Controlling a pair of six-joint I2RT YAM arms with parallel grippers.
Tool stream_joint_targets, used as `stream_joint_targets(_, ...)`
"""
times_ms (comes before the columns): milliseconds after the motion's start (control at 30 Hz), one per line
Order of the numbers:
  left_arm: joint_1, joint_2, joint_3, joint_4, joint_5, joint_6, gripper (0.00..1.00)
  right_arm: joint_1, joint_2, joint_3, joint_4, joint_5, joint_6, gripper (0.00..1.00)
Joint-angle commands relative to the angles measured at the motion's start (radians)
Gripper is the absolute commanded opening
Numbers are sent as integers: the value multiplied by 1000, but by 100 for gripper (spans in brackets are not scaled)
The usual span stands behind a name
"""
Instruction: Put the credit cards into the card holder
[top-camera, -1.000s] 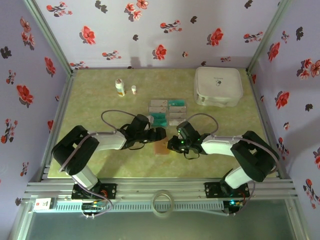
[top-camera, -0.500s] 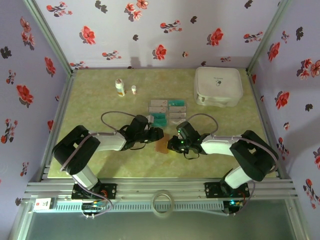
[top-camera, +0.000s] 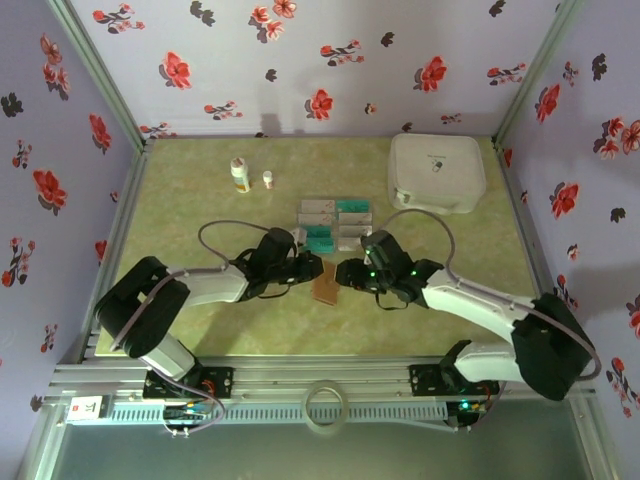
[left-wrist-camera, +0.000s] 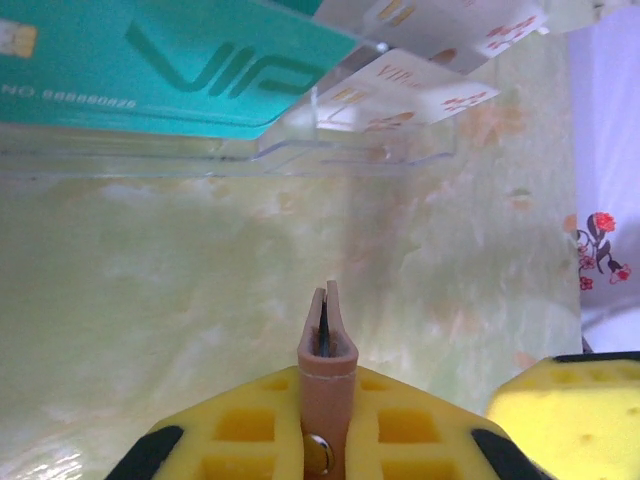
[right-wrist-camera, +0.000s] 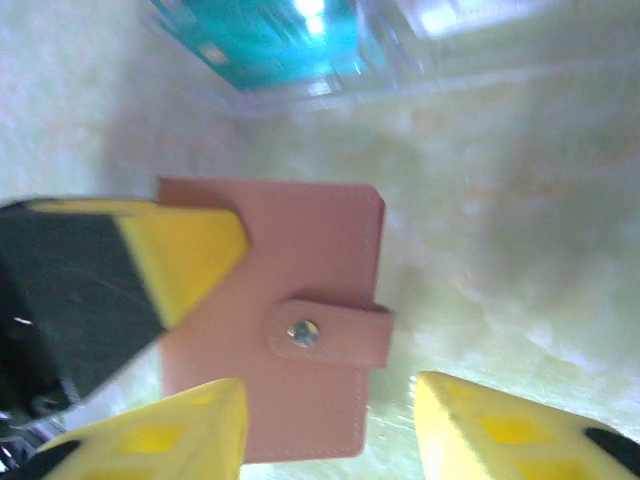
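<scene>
The pink card holder (right-wrist-camera: 300, 270), its snap strap closed, faced the camera between the right gripper's (right-wrist-camera: 330, 400) parted yellow fingers. The left gripper's fingertip (right-wrist-camera: 190, 250) overlapped its left edge. A blurred teal card (right-wrist-camera: 270, 35) sat beyond.

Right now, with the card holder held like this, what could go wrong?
1. The snap strap on the card holder is shut, so no card can enter yet.
2. The left fingers pinch it near one edge while the right fingers stand apart; the holder may twist or slip.
3. The two pairs of fingers are close together and could bump.
</scene>
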Motion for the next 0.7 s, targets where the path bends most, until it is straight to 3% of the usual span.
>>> stream_joint_targets(0, -8, -50, 51, -44, -18, 21, 5, 7, -18, 49, -107, 84, -88, 54)
stream_joint_targets(133, -8, -84, 56, -41, -44, -27, 5, 24, 12, 90, -115, 105, -109, 59)
stream_joint_targets(667, -8, -142, 25, 12, -72, -112, 1, 74, 179, 200, -93, 171, -132, 57)
